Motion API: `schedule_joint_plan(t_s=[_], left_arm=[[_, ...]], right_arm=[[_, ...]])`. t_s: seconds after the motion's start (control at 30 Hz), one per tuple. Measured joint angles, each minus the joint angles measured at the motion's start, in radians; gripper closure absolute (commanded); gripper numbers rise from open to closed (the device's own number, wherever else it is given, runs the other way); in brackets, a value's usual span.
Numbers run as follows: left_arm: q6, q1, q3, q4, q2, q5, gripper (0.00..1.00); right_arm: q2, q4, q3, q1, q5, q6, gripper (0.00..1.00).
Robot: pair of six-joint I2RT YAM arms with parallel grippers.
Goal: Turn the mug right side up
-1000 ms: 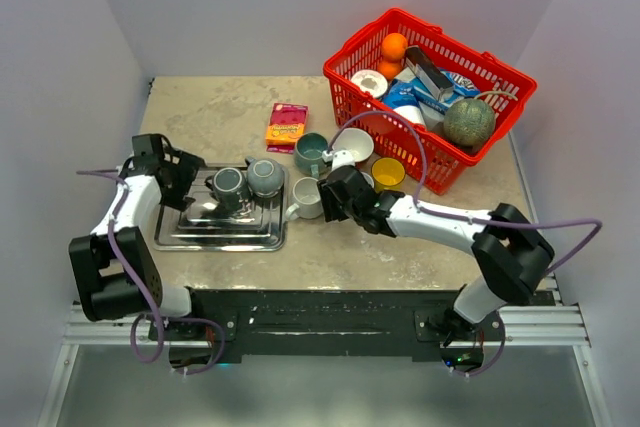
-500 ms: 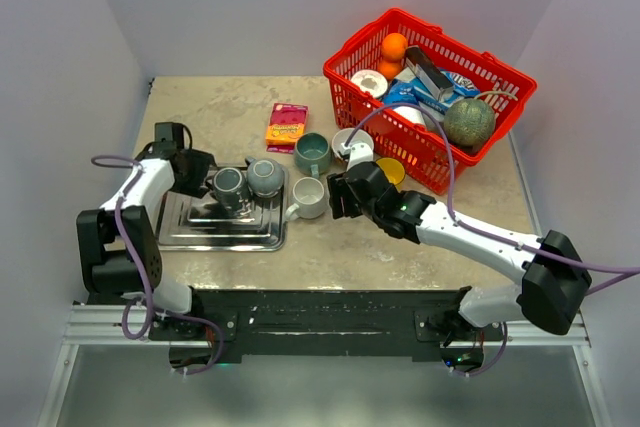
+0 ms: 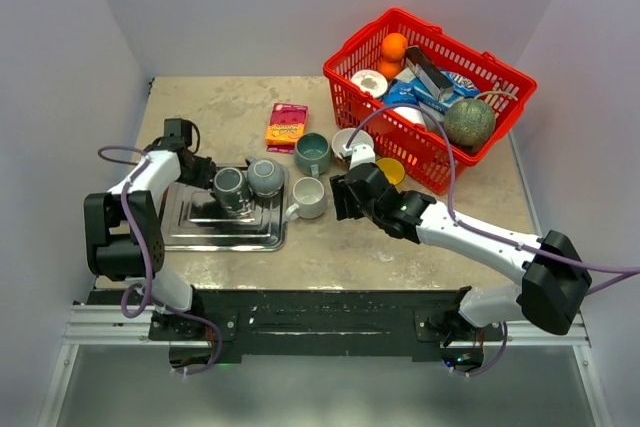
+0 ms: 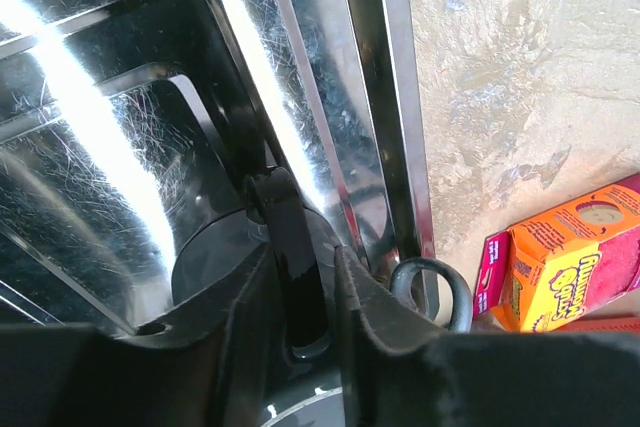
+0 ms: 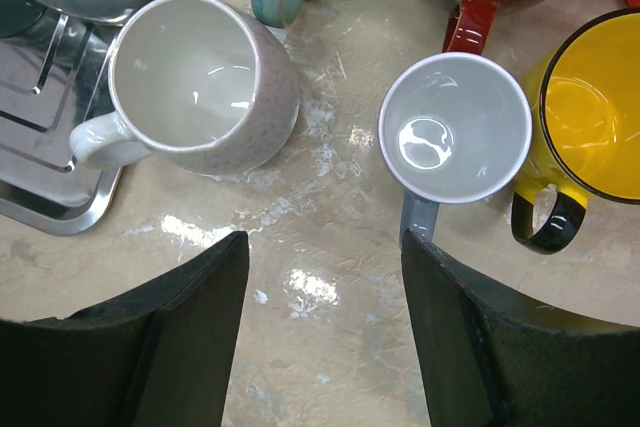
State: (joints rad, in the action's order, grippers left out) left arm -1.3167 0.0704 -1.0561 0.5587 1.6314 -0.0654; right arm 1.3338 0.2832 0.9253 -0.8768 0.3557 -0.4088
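Left pincer (image 4: pixel 300 255): the wrist view showed its fingers set tight against the handle (image 4: pixel 293 287) of the dark mug (image 3: pixel 229 183), which stood on the tray (image 3: pixel 215 235) directly ahead. The overhead view hid that contact. Which way up the mug stood could not be told.

Right pincer (image 5: pixel 322 242): spread wide and empty over the table (image 5: pixel 320 197), with a speckled mug (image 5: pixel 190 82) ahead-left and a white-lined mug (image 5: pixel 455 127) ahead-right.

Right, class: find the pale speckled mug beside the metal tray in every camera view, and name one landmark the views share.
Top external: pale speckled mug at centre, upright, just right of the metal tray.
Left wrist: not in it.
Right wrist: the mug upper left, mouth up, handle toward the tray.
Shared landmark: the tray, seen in all three views.
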Motion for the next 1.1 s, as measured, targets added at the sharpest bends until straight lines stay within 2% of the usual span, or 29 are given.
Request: schedule_joint_plan(t_s=[0.03, 0.07, 0.1, 0.4, 0.5, 0.57, 0.67, 0.9, 1.1], left_arm=[[0.000, 0.000, -0.002, 0.002, 0.000, -0.003, 0.87], [0.000, 0.000, -0.003, 0.005, 0.001, -0.005, 0.97], [-0.006, 0.000, -0.003, 0.005, 0.002, -0.005, 1.00], [0.007, -0.008, -0.027, 0.016, -0.003, 0.012, 1.00], [0.032, -0.012, -0.027, 0.014, -0.011, 0.012, 1.00], [0.069, -0.017, -0.027, 0.012, -0.024, 0.010, 1.00], [0.145, -0.021, -0.024, 0.012, -0.065, 0.015, 1.00], [0.404, -0.028, 0.006, -0.011, -0.287, 0.140, 1.00], [0.665, -0.047, 0.007, -0.015, -0.418, 0.407, 1.00]], right_arm=[[0.000, 0.001, 0.000, 0.000, 0.002, 0.000, 0.35], [0.000, 0.002, 0.000, 0.000, 0.003, 0.001, 0.35], [0.000, 0.002, 0.000, 0.000, 0.003, 0.002, 0.35], [0.000, 0.009, 0.001, 0.000, 0.018, 0.003, 0.32], [-0.001, 0.012, 0.006, 0.000, 0.018, 0.004, 0.23], [-0.009, 0.014, 0.008, 0.000, 0.016, 0.006, 0.13], [-0.042, 0.018, 0.008, 0.000, 0.015, 0.008, 0.01], [-0.139, -0.006, 0.012, 0.000, -0.014, 0.030, 0.01], [-0.180, -0.048, 0.092, 0.001, -0.156, 0.061, 0.03]])
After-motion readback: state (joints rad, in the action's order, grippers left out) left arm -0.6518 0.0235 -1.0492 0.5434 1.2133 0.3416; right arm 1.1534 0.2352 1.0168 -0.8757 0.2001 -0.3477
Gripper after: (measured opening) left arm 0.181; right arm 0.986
